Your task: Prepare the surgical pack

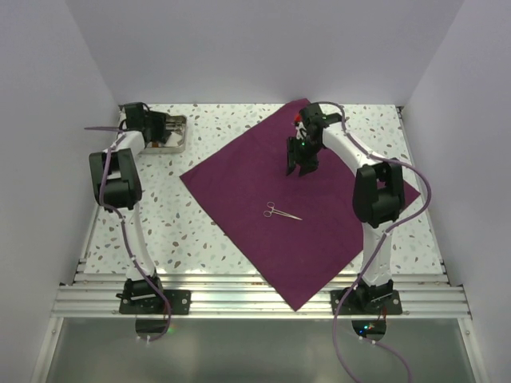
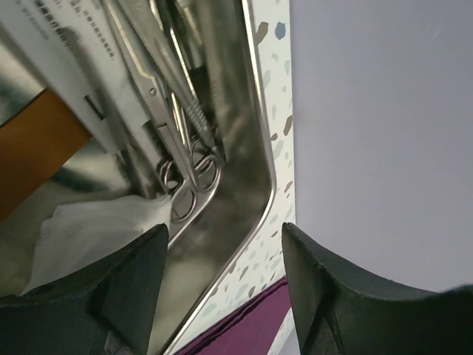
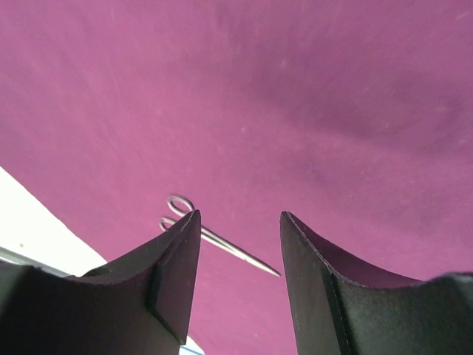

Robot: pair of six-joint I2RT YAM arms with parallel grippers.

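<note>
The surgical pack (image 1: 303,231) is a deep purple cloth spread flat as a diamond across the middle of the table; it fills the right wrist view (image 3: 310,103) and one corner shows in the left wrist view (image 2: 251,331). A pair of steel scissor-handled forceps (image 1: 282,211) (image 3: 222,240) lies on the cloth near its centre. My right gripper (image 1: 302,165) (image 3: 240,222) hovers open over the cloth behind the forceps, holding nothing. At the back left, my left gripper (image 1: 170,128) (image 2: 225,244) stands open over the corner of a metal tray (image 1: 180,147) (image 2: 244,148), nothing between its fingers.
The tray holds several steel instruments with ring handles (image 2: 188,177), a white gauze pad (image 2: 89,229), a printed paper packet (image 2: 63,44) and a brown item (image 2: 33,144). White walls close in the speckled table (image 1: 200,239) on three sides. An aluminium rail (image 1: 255,299) runs along the near edge.
</note>
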